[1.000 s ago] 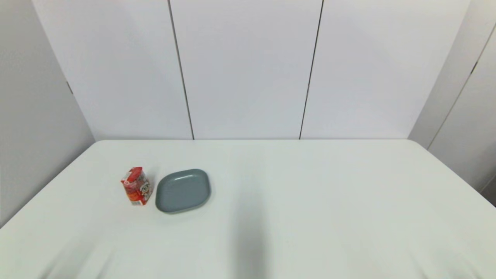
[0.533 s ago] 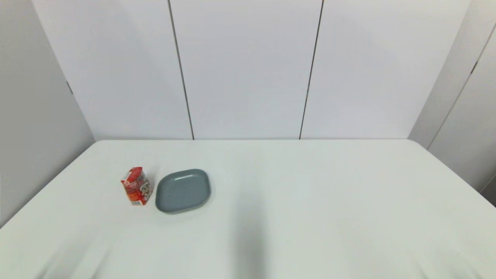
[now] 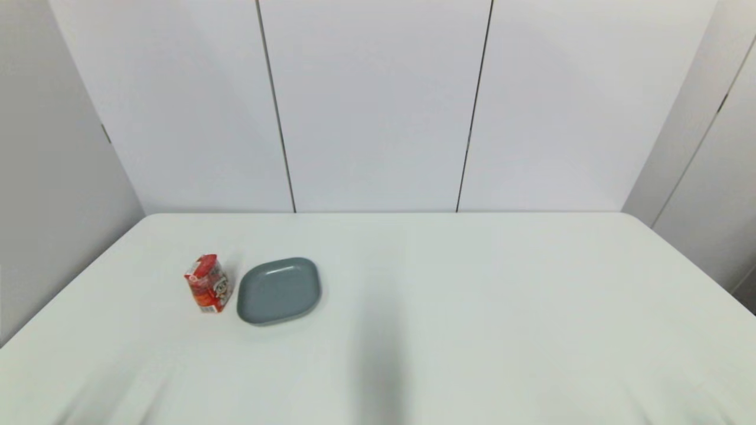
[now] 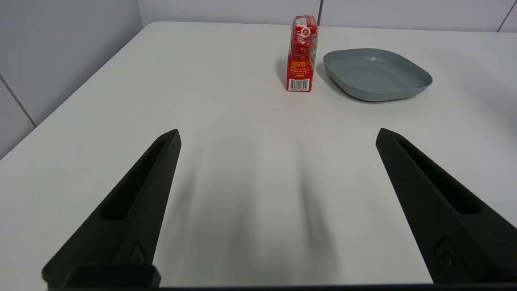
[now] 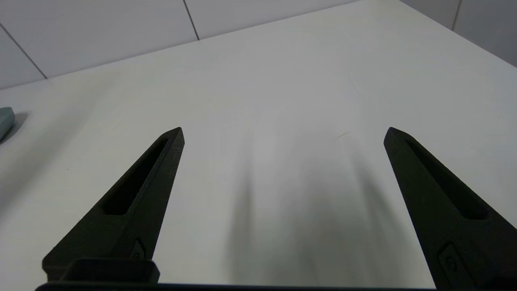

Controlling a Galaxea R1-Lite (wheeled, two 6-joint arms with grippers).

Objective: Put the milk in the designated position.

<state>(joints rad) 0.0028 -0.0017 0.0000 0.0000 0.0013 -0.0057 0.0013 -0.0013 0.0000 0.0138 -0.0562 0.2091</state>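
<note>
The milk carton [image 3: 207, 283] stands upright on the white desk [image 3: 472, 307], in the left-centre of the head view, its red top up and its cartoon print turned toward the grey plate [image 3: 279, 290]. The plate, a rounded square with a shallow rim, sits just to the right of the carton in that view; a narrow strip of desk shows between them, so they are close but apart. Nothing lies in the plate.

In the left wrist view the carton [image 4: 301, 52] appears in the upper middle of the frame, showing a red side with a barcode at its base, and the plate [image 4: 375, 72] is to its right. The left claw [image 4: 278, 135] hangs low over bare desk, well short of the carton, with its two black fingers [image 4: 137, 202] spread wide and nothing between them.

The right claw [image 5: 282, 133] is likewise spread wide and holds nothing, above an open stretch of desk. Only a sliver of the plate's edge [image 5: 5, 121] shows at the far left of the right wrist view.

Neither arm appears in the head view. Pale wall panels [image 3: 378, 106] with dark vertical seams rise behind the far edge of the desk.
</note>
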